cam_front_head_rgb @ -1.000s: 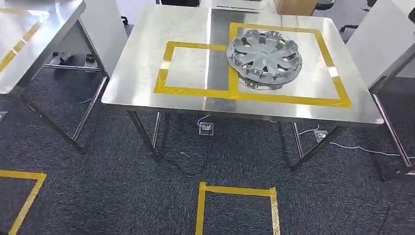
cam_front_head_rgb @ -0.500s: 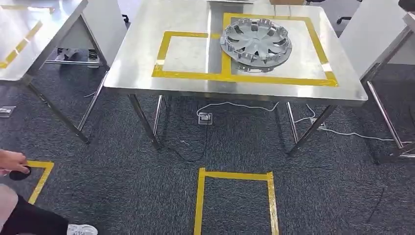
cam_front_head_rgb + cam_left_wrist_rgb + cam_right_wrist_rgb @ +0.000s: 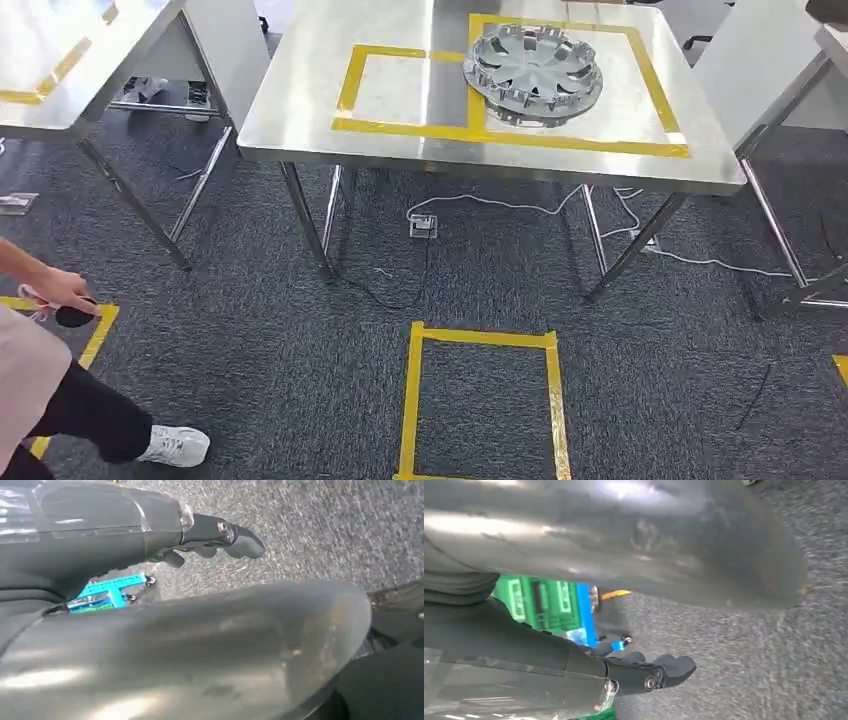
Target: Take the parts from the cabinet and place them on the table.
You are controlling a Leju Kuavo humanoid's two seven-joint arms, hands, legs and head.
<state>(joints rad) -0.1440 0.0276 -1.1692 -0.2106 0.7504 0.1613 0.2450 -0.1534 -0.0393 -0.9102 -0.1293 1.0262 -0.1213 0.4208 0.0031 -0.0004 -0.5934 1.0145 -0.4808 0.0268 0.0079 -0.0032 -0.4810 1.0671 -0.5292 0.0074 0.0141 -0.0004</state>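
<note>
A silver wheel cover (image 3: 535,62) lies on the steel table (image 3: 300,130), inside the larger of two yellow tape rectangles. The smaller rectangle beside it holds nothing. In the left wrist view my left hand (image 3: 215,535) hangs over the grey carpet with its fingers loosely apart and nothing in them. My right hand (image 3: 649,672) hangs the same way in the right wrist view, holding nothing.
A second steel table (image 3: 60,80) stands at the left, and a table frame (image 3: 790,250) stands at the right. A yellow tape square (image 3: 480,400) marks the carpet in front of me. Cables and a floor socket (image 3: 423,226) lie under the table. A person (image 3: 60,390) crouches at the lower left.
The whole picture has shifted, so the camera has moved. A person has come in at the lower left, one hand down by the yellow floor tape.
</note>
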